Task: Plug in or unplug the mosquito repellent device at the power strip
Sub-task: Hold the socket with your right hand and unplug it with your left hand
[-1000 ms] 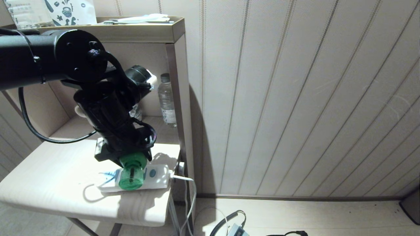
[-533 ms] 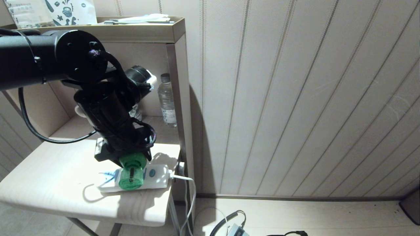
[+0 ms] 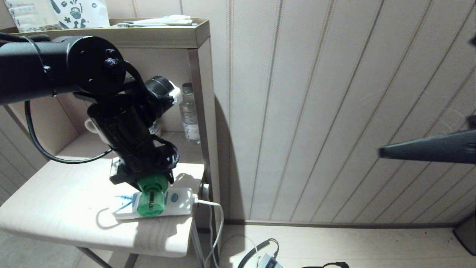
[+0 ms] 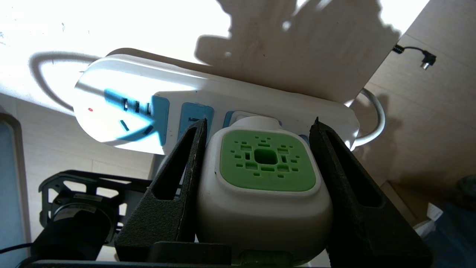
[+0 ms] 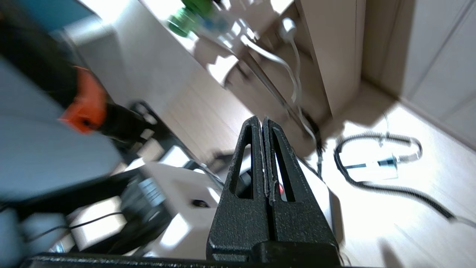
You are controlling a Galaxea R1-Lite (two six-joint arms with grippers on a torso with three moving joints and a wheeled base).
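Observation:
The mosquito repellent device (image 4: 266, 160) has a white head with a green vented face, and its plug end sits in a socket of the power strip (image 4: 260, 93). My left gripper (image 4: 259, 121) is shut on the head, one black finger on each side. In the head view the green bottle (image 3: 150, 204) sticks out below the left wrist, over the white power strip (image 3: 178, 199) on the small table (image 3: 55, 201). My right gripper (image 3: 381, 152) reaches in from the right edge, far from the table. In its own view the right gripper (image 5: 262, 118) is shut with nothing in it.
A clear water bottle (image 3: 189, 115) and a white cup (image 3: 91, 126) stand at the back of the shelf unit. The strip's white cord (image 3: 215, 223) drops off the table's right side. A black cable with an adapter (image 3: 260, 257) lies on the floor.
The right gripper has swung into the head view from the right edge. The left gripper keeps its hold on the device at the strip, almost where it was.

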